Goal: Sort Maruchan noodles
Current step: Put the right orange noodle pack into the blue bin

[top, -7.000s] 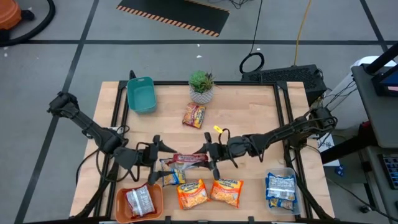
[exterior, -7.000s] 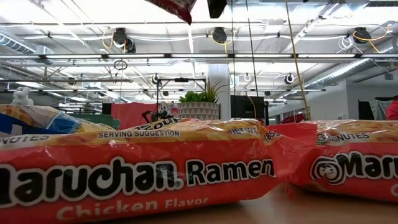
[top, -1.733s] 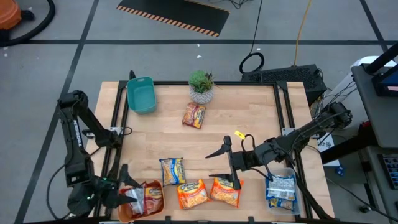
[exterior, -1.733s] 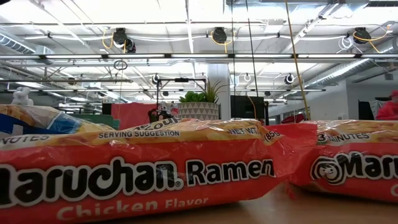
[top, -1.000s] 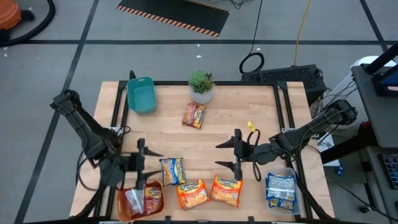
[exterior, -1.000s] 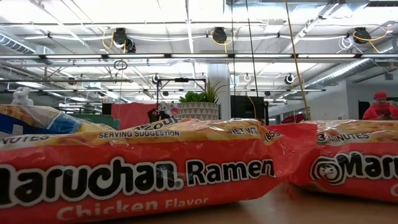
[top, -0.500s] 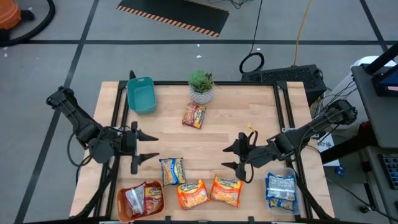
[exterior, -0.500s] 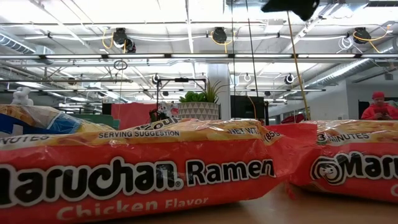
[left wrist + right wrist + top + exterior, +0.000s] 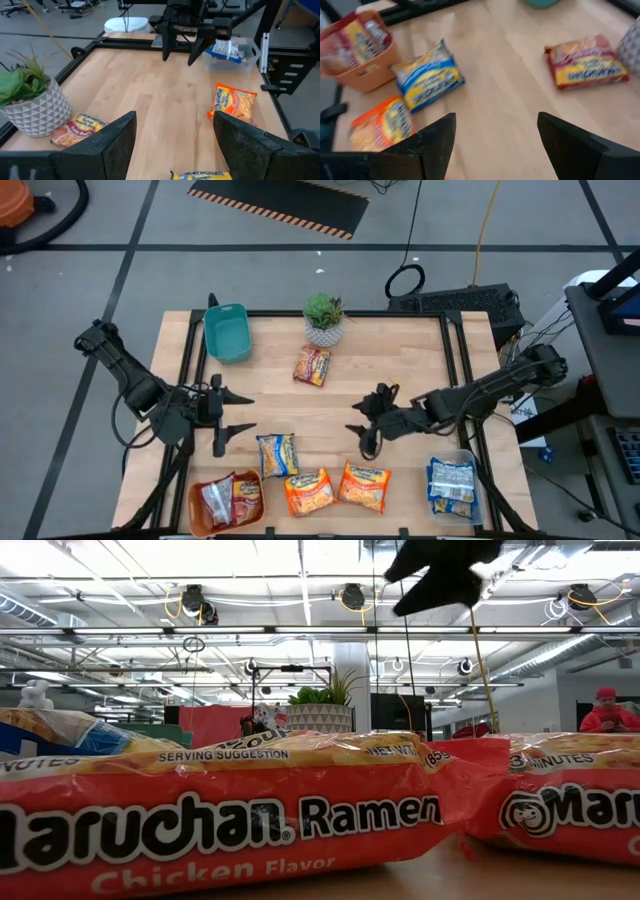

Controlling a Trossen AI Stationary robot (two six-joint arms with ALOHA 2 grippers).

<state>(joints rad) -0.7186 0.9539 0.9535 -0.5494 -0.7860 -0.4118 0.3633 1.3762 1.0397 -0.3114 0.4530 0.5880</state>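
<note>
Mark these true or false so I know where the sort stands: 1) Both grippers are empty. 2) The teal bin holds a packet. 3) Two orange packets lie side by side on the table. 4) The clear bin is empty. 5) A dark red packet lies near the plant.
1) True. The left gripper and right gripper both hang open over bare table with nothing between the fingers.
2) False. The teal bin shows no packet.
3) True. Two orange packets lie side by side on the table.
4) False. The clear bin holds blue-and-white packets.
5) True. The dark red packet lies just in front of the plant.
</note>
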